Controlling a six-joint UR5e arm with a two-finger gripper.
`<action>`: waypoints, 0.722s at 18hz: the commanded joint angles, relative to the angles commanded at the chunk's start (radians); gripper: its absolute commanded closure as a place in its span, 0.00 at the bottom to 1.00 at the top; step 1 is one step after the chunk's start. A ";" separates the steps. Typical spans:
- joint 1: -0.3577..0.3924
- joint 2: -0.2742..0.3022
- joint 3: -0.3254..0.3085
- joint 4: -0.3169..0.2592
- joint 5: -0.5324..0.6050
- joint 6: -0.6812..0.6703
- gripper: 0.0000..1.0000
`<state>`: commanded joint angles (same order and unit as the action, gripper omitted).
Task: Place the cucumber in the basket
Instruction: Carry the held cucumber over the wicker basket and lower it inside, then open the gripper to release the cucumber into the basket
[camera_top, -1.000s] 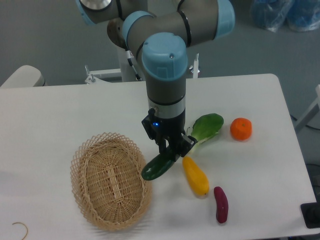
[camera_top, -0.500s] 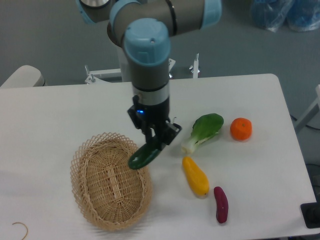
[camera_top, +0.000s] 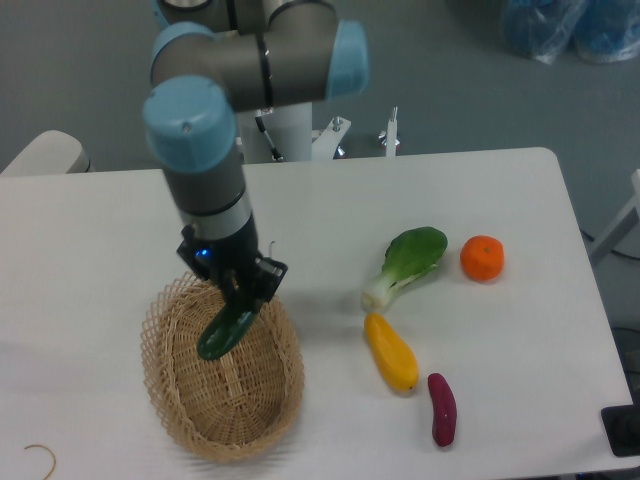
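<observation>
My gripper (camera_top: 243, 301) is shut on the upper end of the glossy dark green cucumber (camera_top: 224, 332), which hangs tilted with its lower end down-left. Gripper and cucumber hang over the upper part of the oval tan wicker basket (camera_top: 160, 375), which stands at the table's front left. The cucumber's top end is hidden between the fingers. Whether the cucumber touches the basket floor cannot be told from this view.
To the right lie a leafy green bok choy (camera_top: 408, 263), an orange (camera_top: 482, 257), a yellow squash (camera_top: 391, 352) and a small purple eggplant (camera_top: 441, 408). A thin loop of string (camera_top: 42, 456) lies at the front left corner. The arm's base stands behind the table.
The arm has carried the cucumber leftward, from beside the basket's right rim to over the basket's inside. The other vegetables have not moved.
</observation>
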<state>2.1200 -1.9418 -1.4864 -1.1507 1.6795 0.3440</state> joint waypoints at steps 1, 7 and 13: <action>-0.005 -0.015 -0.002 0.026 0.020 -0.031 0.85; -0.032 -0.094 -0.011 0.071 0.046 -0.143 0.85; -0.037 -0.137 -0.035 0.112 0.068 -0.163 0.83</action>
<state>2.0831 -2.0785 -1.5216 -1.0385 1.7471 0.1810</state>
